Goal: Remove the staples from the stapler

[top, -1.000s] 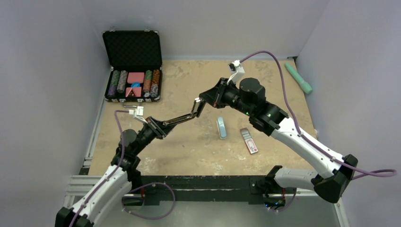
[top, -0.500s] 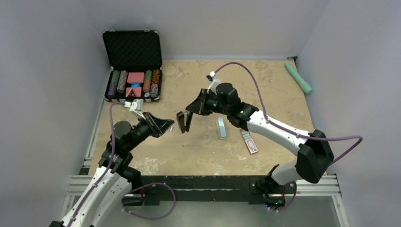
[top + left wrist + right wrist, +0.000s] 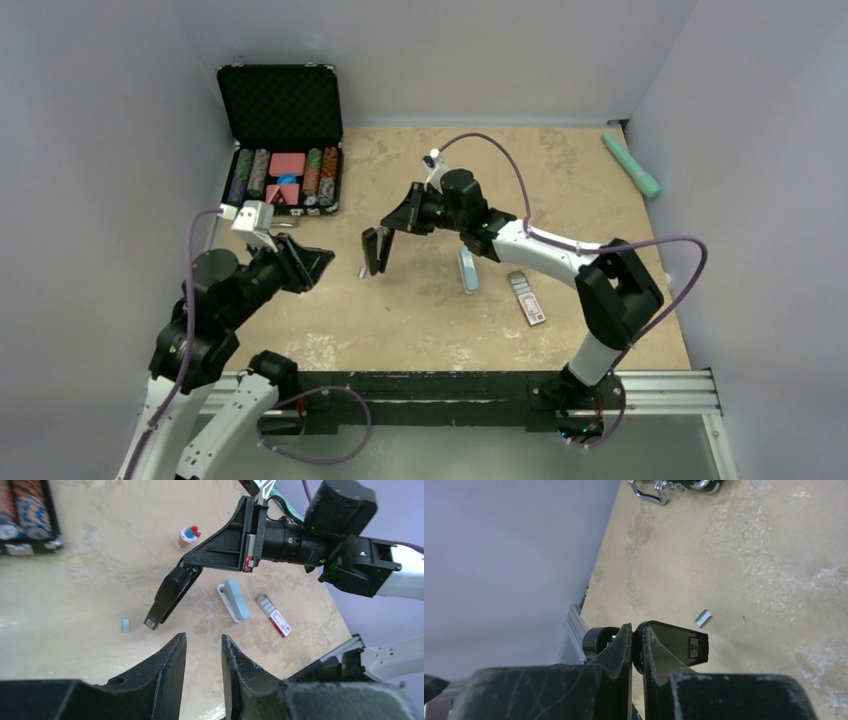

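Hanging from the right gripper (image 3: 385, 233), the stapler (image 3: 375, 252) is near the middle of the counter (image 3: 420, 330), a little toward the left edge. The jaws are pinching its upper end, and its body slants down from them with the free end lowest. The right wrist view shows those jaws (image 3: 633, 632) pressed onto the stapler (image 3: 679, 647) with almost no gap between them. Whether the low end touches the counter cannot be told.

The staples (image 3: 361, 271) lie flat on the counter as a tiny silvery strip, just beside the stapler's low end on its left-edge side and apart from it. In the left wrist view, the staples (image 3: 126, 625) sit just left of the stapler's tip (image 3: 167, 597), well below the right gripper (image 3: 186, 570).

The left gripper (image 3: 318, 262) hangs over the counter near the left edge. Its jaws are a little spread around an empty gap (image 3: 202, 645), and they point toward the stapler without touching it or the staples.

A pale blue-grey bar (image 3: 467, 270) lies right of the stapler, and a red-and-white packet (image 3: 526, 297) lies further toward the right edge. An open black case of chips (image 3: 280, 140) stands at the far-left corner.
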Robot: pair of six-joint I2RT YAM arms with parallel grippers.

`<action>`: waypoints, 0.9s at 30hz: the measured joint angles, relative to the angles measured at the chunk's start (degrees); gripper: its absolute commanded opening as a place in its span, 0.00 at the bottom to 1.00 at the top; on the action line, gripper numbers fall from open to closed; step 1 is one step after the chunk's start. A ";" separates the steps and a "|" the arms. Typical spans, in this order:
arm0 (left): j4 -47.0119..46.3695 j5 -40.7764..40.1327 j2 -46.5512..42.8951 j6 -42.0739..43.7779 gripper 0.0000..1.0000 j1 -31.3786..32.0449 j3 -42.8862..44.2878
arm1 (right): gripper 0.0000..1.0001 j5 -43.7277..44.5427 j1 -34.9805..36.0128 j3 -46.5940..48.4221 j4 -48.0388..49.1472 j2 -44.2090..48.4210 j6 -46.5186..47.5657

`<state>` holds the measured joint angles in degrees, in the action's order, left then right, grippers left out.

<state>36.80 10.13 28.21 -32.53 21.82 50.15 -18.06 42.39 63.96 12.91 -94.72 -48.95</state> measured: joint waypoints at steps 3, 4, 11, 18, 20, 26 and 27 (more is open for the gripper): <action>4.37 -3.10 -1.31 5.38 0.40 0.00 4.42 | 0.00 -1.20 -1.77 2.51 2.05 -4.35 -1.27; 5.22 -3.82 -1.92 6.71 0.40 0.00 4.61 | 0.00 -1.29 -2.16 3.45 2.60 -5.51 -1.73; 10.84 -7.19 -4.52 13.66 0.41 0.00 2.03 | 0.00 -3.78 -4.92 11.04 12.17 -16.26 -8.17; 11.80 -8.02 -6.75 15.54 0.41 0.00 0.83 | 0.00 -6.40 -6.10 12.26 26.69 -28.33 -18.49; 11.82 -8.02 -6.75 15.69 0.40 0.00 0.83 | 0.00 -7.43 -6.29 12.28 31.04 -32.30 -22.03; 11.80 -8.02 -6.93 15.72 0.40 0.00 0.72 | 0.00 -8.50 -6.34 12.28 34.93 -35.15 -24.39; 11.82 -8.00 -6.99 15.72 0.40 0.00 0.70 | 0.00 -8.50 -6.32 12.26 34.99 -34.88 -23.96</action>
<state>48.62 2.13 21.21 -16.82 21.82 50.85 -26.57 36.07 76.23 47.90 -129.60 -72.90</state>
